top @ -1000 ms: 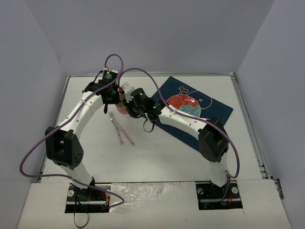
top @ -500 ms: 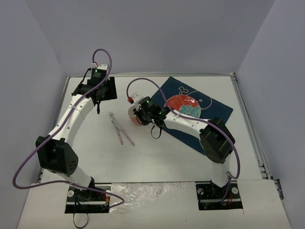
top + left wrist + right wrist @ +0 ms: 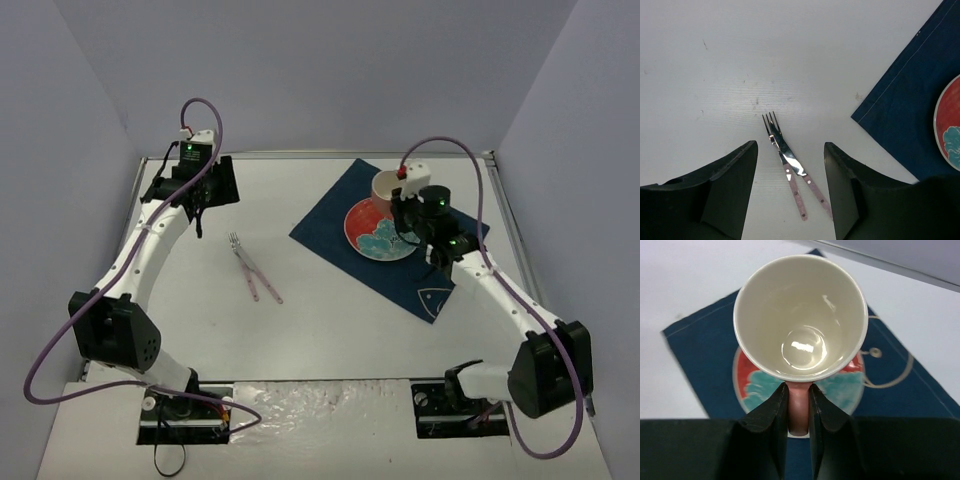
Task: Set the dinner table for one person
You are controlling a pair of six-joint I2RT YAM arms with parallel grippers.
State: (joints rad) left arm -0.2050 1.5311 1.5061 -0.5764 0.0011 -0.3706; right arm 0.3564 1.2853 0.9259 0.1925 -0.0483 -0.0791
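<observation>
Right pincer [image 3: 799,391]: clamped on the handle of the cup [image 3: 800,315], directly above the plate [image 3: 751,386] on the placemat [image 3: 702,347]. Left pincer [image 3: 790,146]: wide open, empty, over the fork [image 3: 771,124] and knife [image 3: 796,167] on the white counter [image 3: 740,60], handles toward it; the left arm is the nearer one.

Dark blue cloth placemat [image 3: 325,225] toward white rectangular tabletop's [image 3: 330,330] far right corner; round red-and-teal plate [image 3: 378,236] on it; cream ceramic cup [image 3: 386,185] above plate's far edge. Pink-handled fork [image 3: 243,268], pink-handled knife [image 3: 268,288] crossed left of placemat.

Lab cell: lavender walls [image 3: 320,80], white tabletop [image 3: 330,320], bolted arms [image 3: 150,243].
</observation>
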